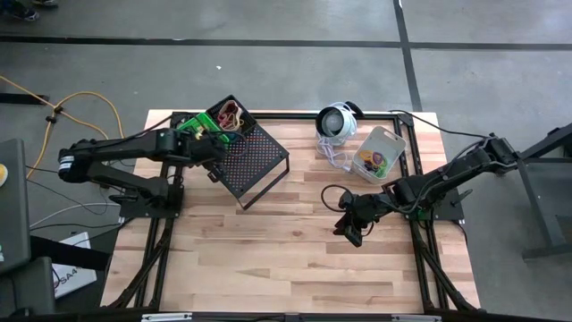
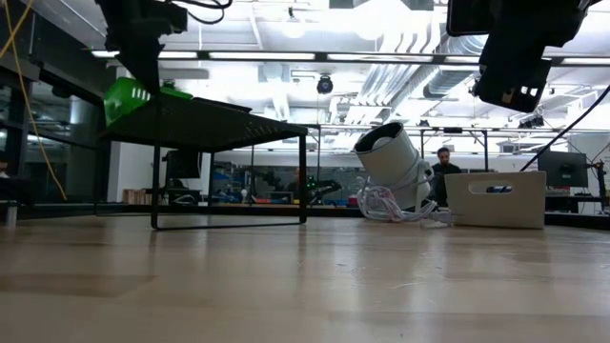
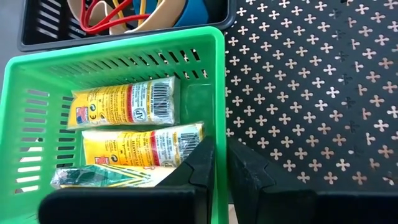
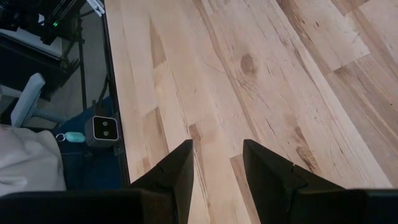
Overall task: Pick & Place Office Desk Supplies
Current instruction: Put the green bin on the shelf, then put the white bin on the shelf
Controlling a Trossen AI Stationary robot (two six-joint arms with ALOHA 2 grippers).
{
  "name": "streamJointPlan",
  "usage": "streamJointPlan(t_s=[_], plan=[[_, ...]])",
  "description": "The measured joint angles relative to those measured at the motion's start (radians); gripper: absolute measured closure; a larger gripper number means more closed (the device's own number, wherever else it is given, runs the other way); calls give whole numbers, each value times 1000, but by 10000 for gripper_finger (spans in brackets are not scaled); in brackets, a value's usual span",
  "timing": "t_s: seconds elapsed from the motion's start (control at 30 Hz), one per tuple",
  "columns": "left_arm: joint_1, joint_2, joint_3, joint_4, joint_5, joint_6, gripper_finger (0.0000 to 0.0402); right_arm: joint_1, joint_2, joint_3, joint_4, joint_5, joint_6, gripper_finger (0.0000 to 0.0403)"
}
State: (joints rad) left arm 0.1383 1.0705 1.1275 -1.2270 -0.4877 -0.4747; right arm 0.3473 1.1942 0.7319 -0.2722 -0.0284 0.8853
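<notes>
Green bin (image 3: 37,112) gripped on its rim, up on the black mesh rack (image 1: 255,161).
Left gripper (image 3: 219,171) nearly shut, fingers pinching green bin's wall; inside: 2 yellow packs (image 3: 124,104) + 1 greenish pack. Black bin (image 3: 211,15) just beside w/ red and blue loops. Grey bin (image 1: 380,154) well apart, near round white device (image 1: 337,121). Right gripper (image 4: 217,165) approx. half open over bare wood table (image 1: 268,250), holding nothing.
</notes>
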Motion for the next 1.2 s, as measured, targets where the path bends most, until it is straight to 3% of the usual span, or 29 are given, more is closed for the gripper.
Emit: streamJointPlan(t_s=[0.43,0.77,1.2], plan=[[1,-9,0,0,27,15,366,0,0,0,0,0,0,275],[4,-22,0,0,42,13,281,0,0,0,0,0,0,275],[4,-48,40,4,40,46,273,0,0,0,0,0,0,275]])
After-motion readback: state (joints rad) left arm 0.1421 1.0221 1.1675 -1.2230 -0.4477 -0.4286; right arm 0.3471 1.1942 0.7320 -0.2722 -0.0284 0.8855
